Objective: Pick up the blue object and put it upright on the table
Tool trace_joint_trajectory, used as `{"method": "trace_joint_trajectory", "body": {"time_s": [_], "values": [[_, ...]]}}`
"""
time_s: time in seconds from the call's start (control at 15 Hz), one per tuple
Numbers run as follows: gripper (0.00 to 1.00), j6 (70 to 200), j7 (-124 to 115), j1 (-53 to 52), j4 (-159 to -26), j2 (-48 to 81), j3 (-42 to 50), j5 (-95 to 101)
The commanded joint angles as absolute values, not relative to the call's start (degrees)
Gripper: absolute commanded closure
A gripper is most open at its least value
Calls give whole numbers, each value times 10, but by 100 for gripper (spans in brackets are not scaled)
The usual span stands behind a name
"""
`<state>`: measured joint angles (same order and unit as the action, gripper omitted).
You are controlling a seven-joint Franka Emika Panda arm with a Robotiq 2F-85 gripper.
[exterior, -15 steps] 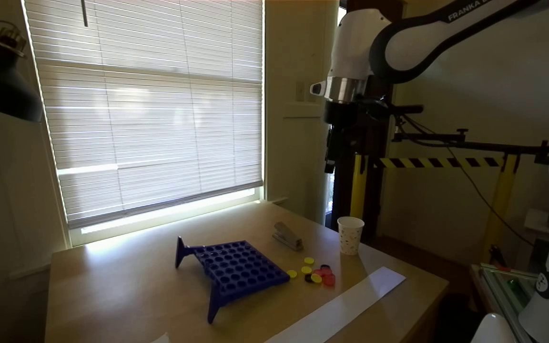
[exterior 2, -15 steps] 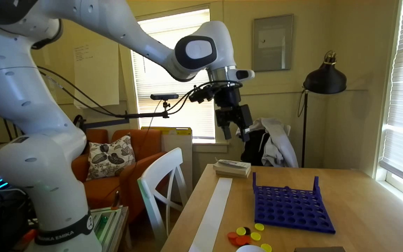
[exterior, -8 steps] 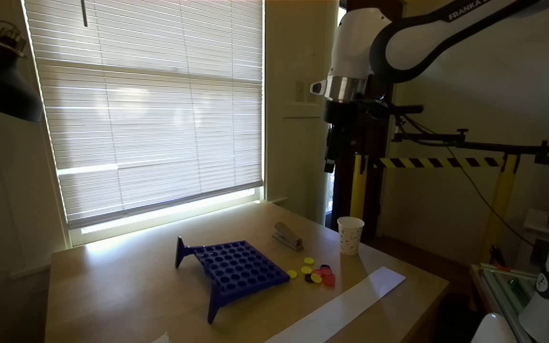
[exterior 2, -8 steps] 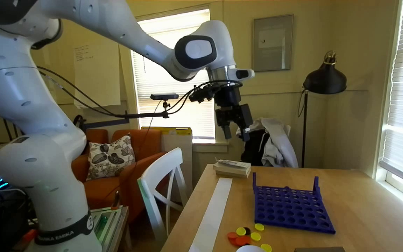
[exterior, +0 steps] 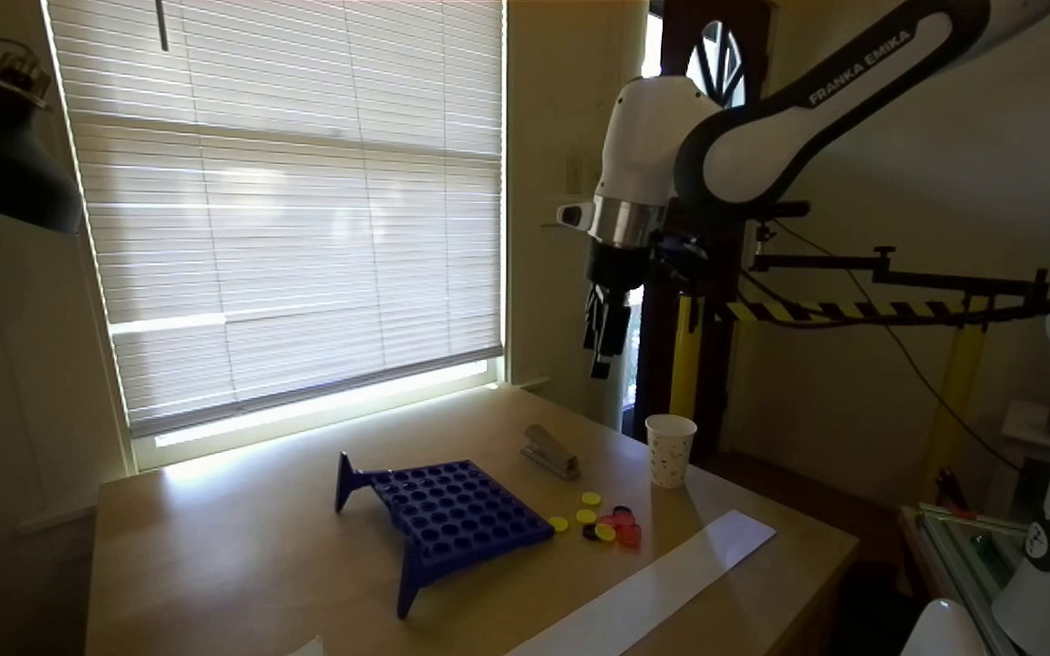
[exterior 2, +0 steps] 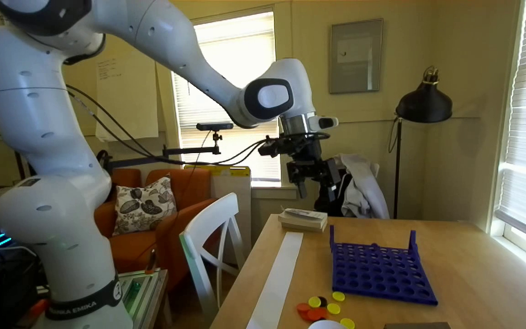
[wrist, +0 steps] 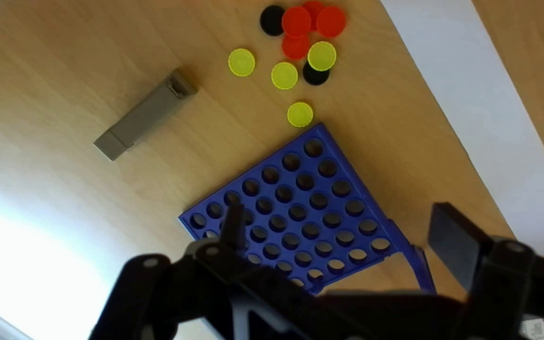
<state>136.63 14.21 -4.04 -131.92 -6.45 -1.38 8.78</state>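
The blue object [exterior: 461, 512], a dark blue grid rack with rows of holes, lies on its flat side on the tan table [exterior: 233, 556]. Its two legs stick up at the end away from the discs. It also shows in an exterior view [exterior 2: 381, 269] and in the wrist view [wrist: 295, 200]. My gripper [wrist: 340, 215] is open and empty, high above the table. It also shows in both exterior views [exterior: 605, 363] [exterior 2: 318, 194]. In the wrist view the left finger hides one side of the rack, and the gripper body hides one leg and part of the other.
Several yellow, red and black discs [exterior: 605, 532] lie beside the rack. A grey stapler [wrist: 144, 115], a white cup [exterior: 670, 456] and a long white strip [exterior: 662, 592] are on the table. Books [exterior 2: 303, 221] sit at its far end. A white chair [exterior 2: 213, 228] stands alongside.
The arm has come down and the gripper is lower, closer to the table, leftward in an exterior view, and slightly turned. It stays open. The rack and discs have not moved.
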Motion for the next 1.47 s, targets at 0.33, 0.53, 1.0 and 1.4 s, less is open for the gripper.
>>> {"method": "trace_joint_trajectory", "body": {"time_s": [0.33,0.53,1.0,1.4], "values": [[0,1447,225,-40,-1293,53,-27,54],[0,1440,203,-36,-1309,40,-30,74],[0,1465,196,-37,-1312,51,-31,75],[0,1551,198,-41,-1302,130,-45,82]]}}
